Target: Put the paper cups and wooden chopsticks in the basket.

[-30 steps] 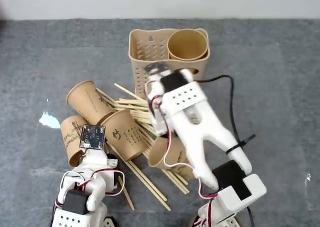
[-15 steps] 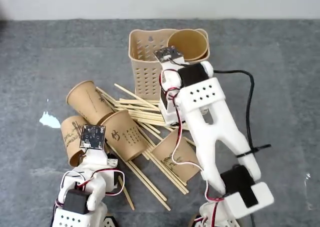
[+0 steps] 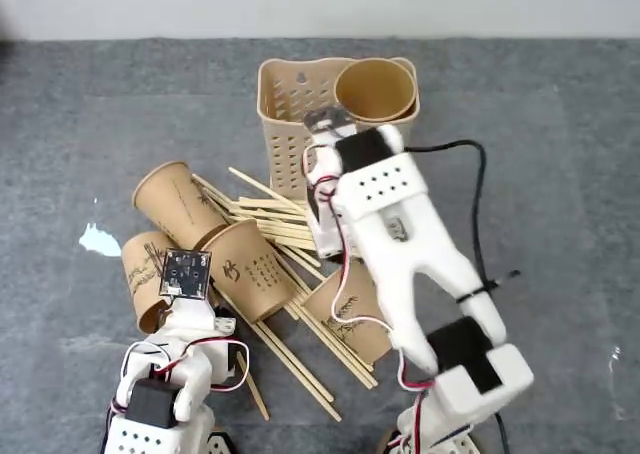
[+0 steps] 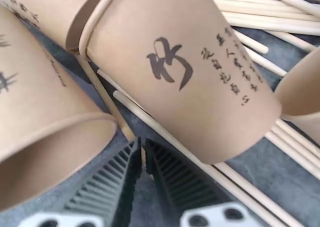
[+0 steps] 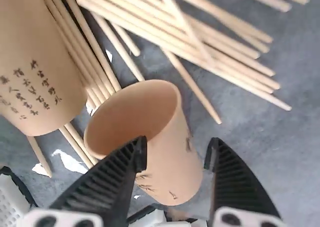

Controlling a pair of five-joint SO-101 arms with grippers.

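Basket [image 3: 300, 114] sat at the far side of the tabletop [image 3: 560, 174] with one paper cup [image 3: 375, 86] already upright inside, so I'd call this early: four more cups and all the chopsticks [image 3: 285, 229] lay in a heap in front of it. Step in hand looked like grabbing the lying cup [image 5: 150, 132], since the right gripper [image 5: 176, 144] had its fingers wide, straddling it. Next it'd need a gentle squeeze, then a lift clear of the sticks and the basket's near wall. Open room lay off to the right. Left gripper [image 4: 144, 146] sat low among the cups, fingers nearly pinched together.
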